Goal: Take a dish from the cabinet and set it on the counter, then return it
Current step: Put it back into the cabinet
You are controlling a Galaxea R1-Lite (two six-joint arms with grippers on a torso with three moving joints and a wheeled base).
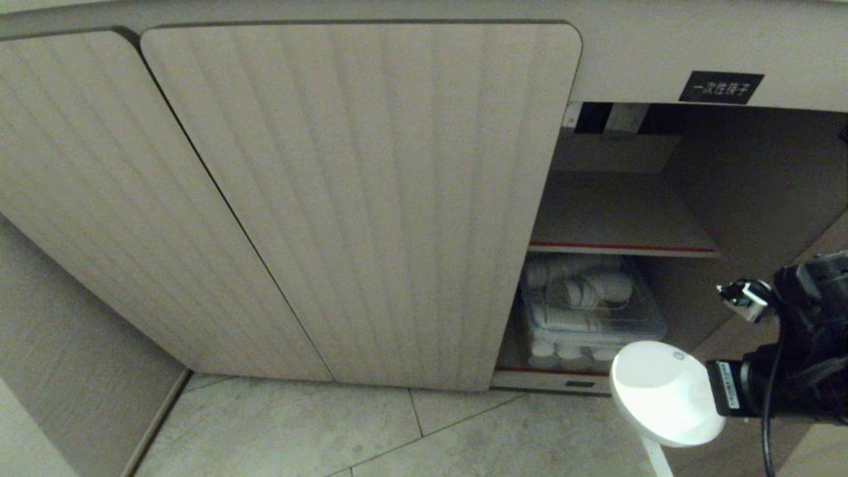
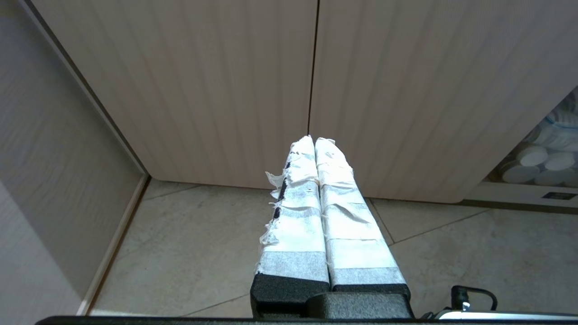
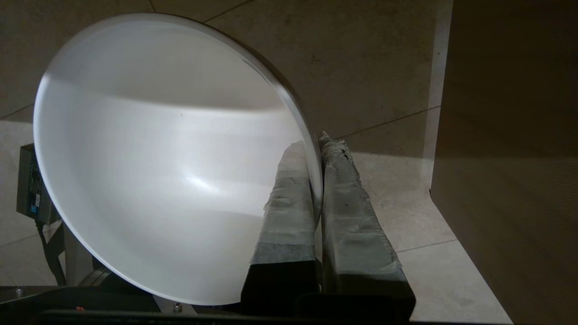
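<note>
Head view: the right end effector (image 1: pixel 712 391) is clamped on the rim of the bowl (image 1: pixel 662 391), holding it on edge above the tiled floor (image 1: pixel 278 430), just in front of the cabinet (image 1: pixel 358 199) and its open right-hand compartment. Right wrist view: one finger (image 3: pixel 289 203) lies inside the bowl (image 3: pixel 171 158), the other outside the rim. Inside the compartment, stacked white cups in a clear bin (image 1: pixel 589 318) sit below a red-edged shelf (image 1: pixel 623 248). The left end effector (image 2: pixel 315 143) is fully closed and empty, facing the closed doors.
</note>
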